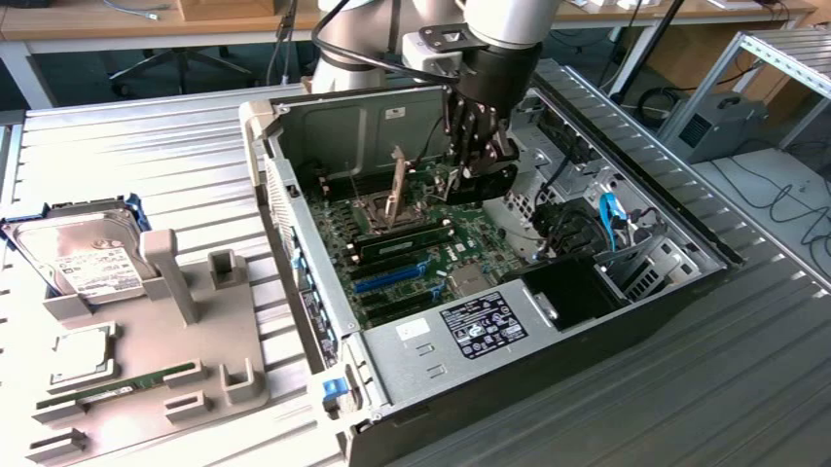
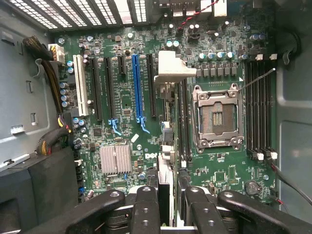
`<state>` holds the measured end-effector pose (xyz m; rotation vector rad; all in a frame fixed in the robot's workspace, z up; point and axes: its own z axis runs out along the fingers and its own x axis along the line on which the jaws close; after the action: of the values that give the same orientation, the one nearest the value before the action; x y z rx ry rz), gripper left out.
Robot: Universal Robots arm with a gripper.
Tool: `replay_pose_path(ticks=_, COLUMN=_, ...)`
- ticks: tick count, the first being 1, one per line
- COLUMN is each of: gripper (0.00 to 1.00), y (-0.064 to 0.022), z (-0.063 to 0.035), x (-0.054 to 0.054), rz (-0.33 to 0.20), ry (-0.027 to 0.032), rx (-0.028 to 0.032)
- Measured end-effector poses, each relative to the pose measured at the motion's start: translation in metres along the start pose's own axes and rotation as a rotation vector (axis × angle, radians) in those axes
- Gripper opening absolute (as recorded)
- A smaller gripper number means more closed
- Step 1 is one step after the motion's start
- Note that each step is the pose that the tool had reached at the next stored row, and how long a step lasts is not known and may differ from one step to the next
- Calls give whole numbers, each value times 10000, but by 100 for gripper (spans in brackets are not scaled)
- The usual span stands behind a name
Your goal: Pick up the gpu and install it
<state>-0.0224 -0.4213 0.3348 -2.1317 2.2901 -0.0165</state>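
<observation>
Nearest, at the exterior view's left, a grey holder (image 1: pixel 195 360) lies on the ribbed metal desk (image 1: pixel 727 389), carrying a thin green memory stick (image 1: pixel 97 394), a square processor chip (image 1: pixel 81 355) and, farther back, a silver hard drive (image 1: pixel 85 263) in a blue frame. To its right an open computer case (image 1: pixel 429 389) lies on its side with the motherboard (image 1: pixel 415 248) facing up. The arm (image 1: pixel 507 19) reaches down into the far half of the case, and its dark fingers (image 1: pixel 461 131) pinch the gpu (image 1: pixel 491 181) from both sides, holding it upright just above the board. From the wrist view the fingers (image 2: pixel 146 209) press against the gpu (image 2: pixel 165 183), seen edge-on as a slim dark strip with its pale end bracket (image 2: pixel 173 66) at the far end. It hangs between the long blue slot (image 2: pixel 138 83) and the open processor socket (image 2: pixel 217 117); whether its edge touches the board I cannot tell. Beyond the case stand wooden tables and an office chair (image 1: pixel 182 63)
</observation>
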Motion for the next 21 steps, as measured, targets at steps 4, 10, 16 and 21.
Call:
replay_pose_path(ticks=4, gripper=26, y=0, z=1, x=10, rz=0, ry=0, rx=0)
replay_pose_path(ticks=10, gripper=26, y=-1, z=4, x=25, rz=0, ry=0, rx=0)
replay_pose_path(ticks=16, gripper=26, y=-3, z=7, x=42, rz=0, ry=-1, rx=0)
replay_pose_path(ticks=21, gripper=26, y=-3, z=9, x=53, rz=0, ry=-1, rx=0)
